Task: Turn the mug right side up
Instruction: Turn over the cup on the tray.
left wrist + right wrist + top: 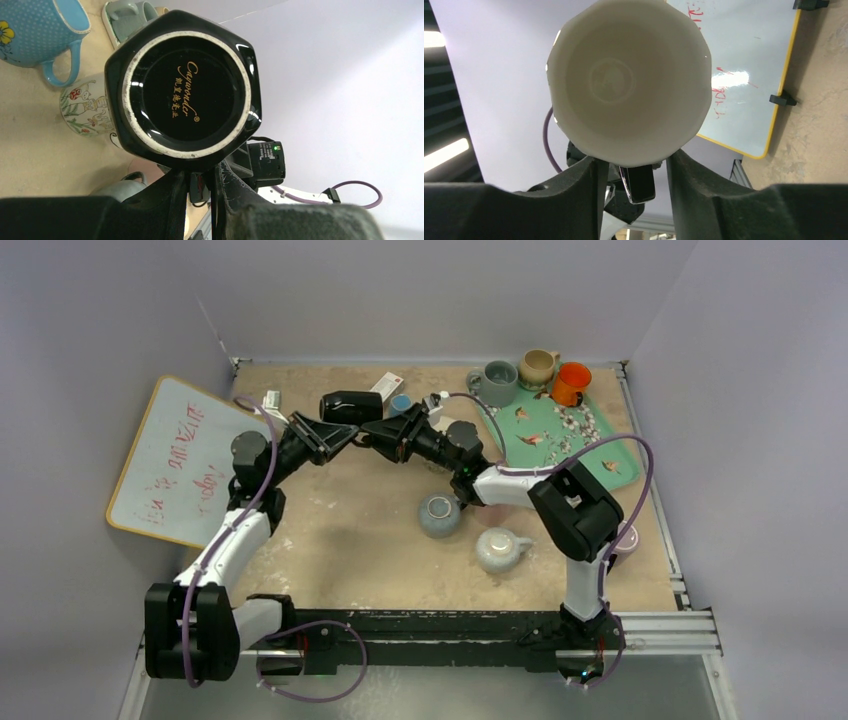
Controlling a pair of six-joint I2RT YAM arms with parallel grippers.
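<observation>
Nearest the arm bases, a white mug and a grey-blue mug sit on the table, right of centre and near each other. Both seem to be bottom up. A whiteboard leans at the left edge.

Farther in, the two arms meet above the middle of the table. The black mug is in the air there, lying on its side. Its base faces the left arm and its white inside faces the right arm.

The left fingers are narrow and pinched at the lower edge of the mug, where its handle points down. The right fingers are spread wide on either side of that handle, at the mug's lower wall. I cannot tell whether they press on it.

Past the held mug, a blue mug stands on the table. At the far right is a green tray. A grey-green mug, a tan mug and an orange cup stand at its far end.
</observation>
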